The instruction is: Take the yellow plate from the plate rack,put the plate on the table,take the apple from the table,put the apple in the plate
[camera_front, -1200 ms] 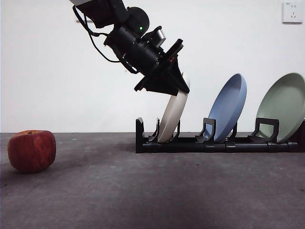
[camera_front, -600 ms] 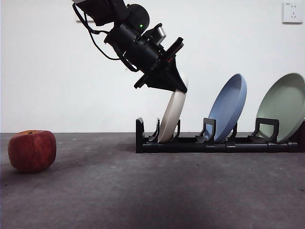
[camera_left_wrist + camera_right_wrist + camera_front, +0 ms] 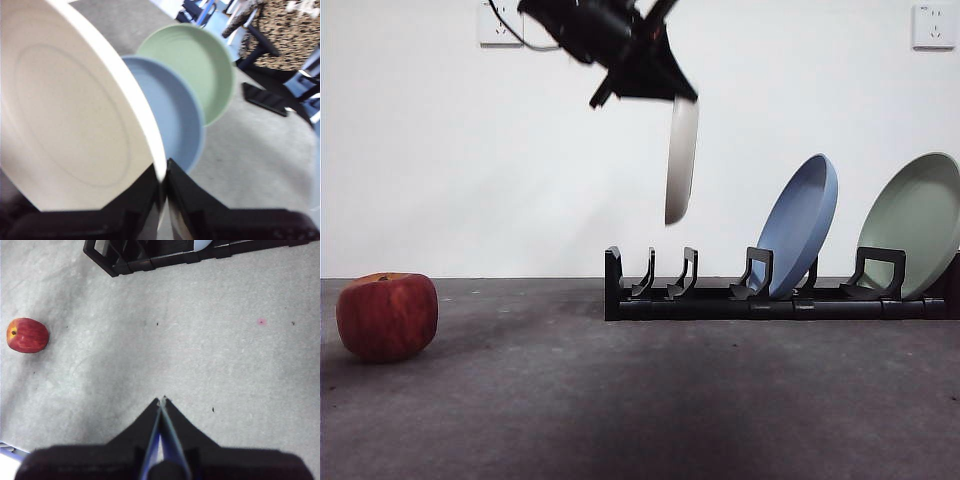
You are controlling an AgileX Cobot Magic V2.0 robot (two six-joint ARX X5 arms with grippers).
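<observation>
The cream yellow plate [image 3: 681, 160] hangs edge-on well above the plate rack [image 3: 760, 300], clear of its slots. My left gripper [image 3: 665, 92] is shut on the plate's upper rim; in the left wrist view the plate [image 3: 70, 120] fills the left part of the picture and the left gripper [image 3: 163, 177] pinches its rim. The red apple [image 3: 387, 316] sits on the table [image 3: 640, 400] at the far left, and the right wrist view shows the apple [image 3: 27, 335] from above. My right gripper [image 3: 161, 402] hovers shut over bare table, holding nothing.
A blue plate [image 3: 798, 226] and a sage-green plate [image 3: 916, 224] lean in the rack's right slots. The rack's two left brackets [image 3: 665, 274] stand bare. Wall sockets [image 3: 932, 26] are on the white back wall.
The left gripper has lifted the yellow plate up out of its rack slot; the plate now hangs nearly upright in the air. The apple and the other plates have not moved.
</observation>
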